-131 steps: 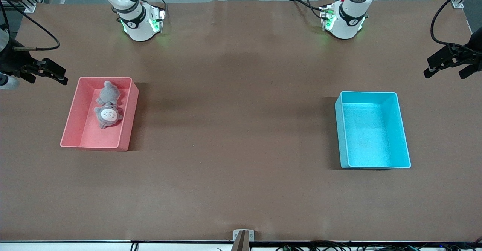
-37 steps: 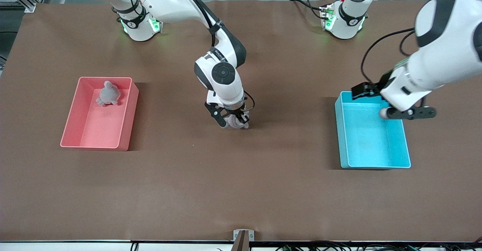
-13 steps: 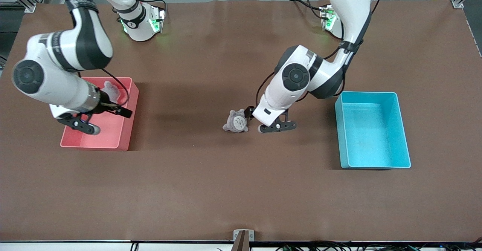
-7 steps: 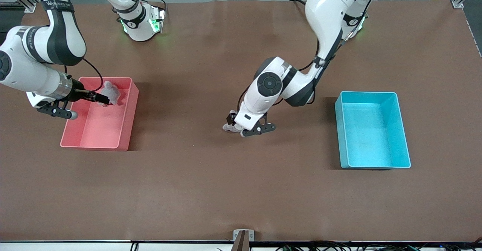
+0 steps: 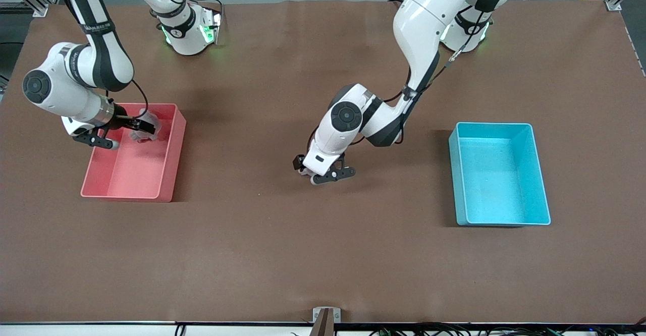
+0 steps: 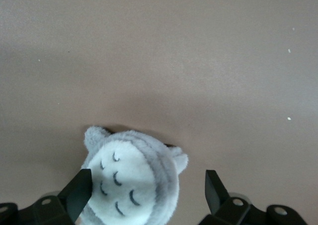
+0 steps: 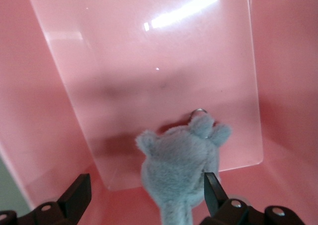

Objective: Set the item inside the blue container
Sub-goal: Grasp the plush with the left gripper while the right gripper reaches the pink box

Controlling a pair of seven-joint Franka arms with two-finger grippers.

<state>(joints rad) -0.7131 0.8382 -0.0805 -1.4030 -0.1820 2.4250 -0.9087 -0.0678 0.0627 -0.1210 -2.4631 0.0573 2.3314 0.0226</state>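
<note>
Left gripper (image 5: 323,173) is down mid-bench, jaws spread around a grey plush with a white belly (image 6: 130,185), not clamped. Right gripper (image 5: 123,133) hangs spread over a second grey plush (image 7: 181,169) in the pink bin (image 5: 169,174). The blue container (image 5: 540,174) sits toward the left arm's end.

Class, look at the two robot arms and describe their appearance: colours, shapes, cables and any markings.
Both arms have glossy white rounded shells with black joint bands and round dark grey caps at the joints. The bases glow green. Thin black cables loop beside the wrists. The left end effector and right end effector have black fingers on black mounts. The right arm's black band carries small white lettering, too small to read.
</note>
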